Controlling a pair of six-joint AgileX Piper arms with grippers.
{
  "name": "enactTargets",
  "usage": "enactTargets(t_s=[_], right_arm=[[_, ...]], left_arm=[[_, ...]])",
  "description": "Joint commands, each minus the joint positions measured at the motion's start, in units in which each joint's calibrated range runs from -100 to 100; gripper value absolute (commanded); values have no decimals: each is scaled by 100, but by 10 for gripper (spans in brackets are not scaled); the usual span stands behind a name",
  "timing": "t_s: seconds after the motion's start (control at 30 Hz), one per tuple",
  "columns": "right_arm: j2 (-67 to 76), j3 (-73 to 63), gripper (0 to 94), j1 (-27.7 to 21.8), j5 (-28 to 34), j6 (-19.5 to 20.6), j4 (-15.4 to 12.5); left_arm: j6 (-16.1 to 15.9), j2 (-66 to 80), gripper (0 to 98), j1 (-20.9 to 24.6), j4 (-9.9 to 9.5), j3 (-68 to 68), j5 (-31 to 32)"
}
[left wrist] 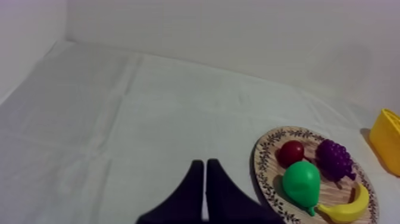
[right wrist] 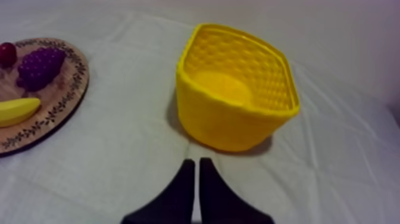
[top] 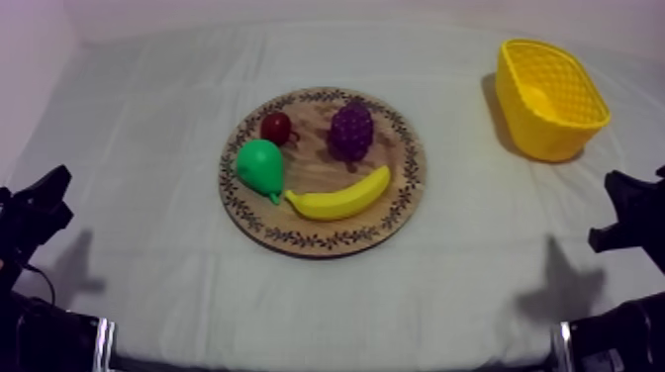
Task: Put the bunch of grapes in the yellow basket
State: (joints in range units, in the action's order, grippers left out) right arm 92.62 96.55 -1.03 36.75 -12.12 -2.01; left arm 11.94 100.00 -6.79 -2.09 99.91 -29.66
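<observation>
On the board (top: 409, 173), the grapes (top: 351, 129) lie far from the left gripper (left wrist: 205, 162) and right gripper (right wrist: 196, 161), both pressed together.

I read no text, label, brand, number or sign anywhere from my station, and the dark marks round the rim of the round wooden board (top: 327, 238) are leafy ornament, not lettering.

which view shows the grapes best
The top view: the bunch of grapes lies whole and unblocked on the wooden board. The left wrist view shows it farther off beside the pear; the right wrist view shows it from the side.
</observation>
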Motion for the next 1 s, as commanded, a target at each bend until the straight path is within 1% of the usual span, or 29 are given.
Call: enactTargets(t_s=[0.0, 0.13, 0.27, 0.43, 0.57, 0.7, 0.77, 0.97], right_arm=[[-243, -189, 3, 72, -162, 23, 19], [-775, -615, 3, 222, -467, 88, 52], [-1379, -1264, 2, 361, -463, 160, 67], [-2218, -2177, 2, 633, -307, 554, 332], [-2922, -2945, 2, 903, -30, 940, 614], [-3656, -3726, 2, 1347, 386, 1493, 1066], [-3999, -4105, 2, 1549, 606, 1707, 1232], [-4942, -5289, 2, 1935, 1281, 2004, 1393]], left_arm=[[0, 0, 1, 2, 1, -2, 0], [-1, 0, 1, 2, 1, -2, 0], [-1, 0, 1, 2, 1, -2, 0], [-1, 0, 1, 2, 1, -2, 0], [0, 0, 1, 2, 1, -2, 0], [0, 0, 1, 2, 1, -2, 0], [0, 0, 1, 2, 1, -2, 0], [0, 0, 1, 2, 1, -2, 0]])
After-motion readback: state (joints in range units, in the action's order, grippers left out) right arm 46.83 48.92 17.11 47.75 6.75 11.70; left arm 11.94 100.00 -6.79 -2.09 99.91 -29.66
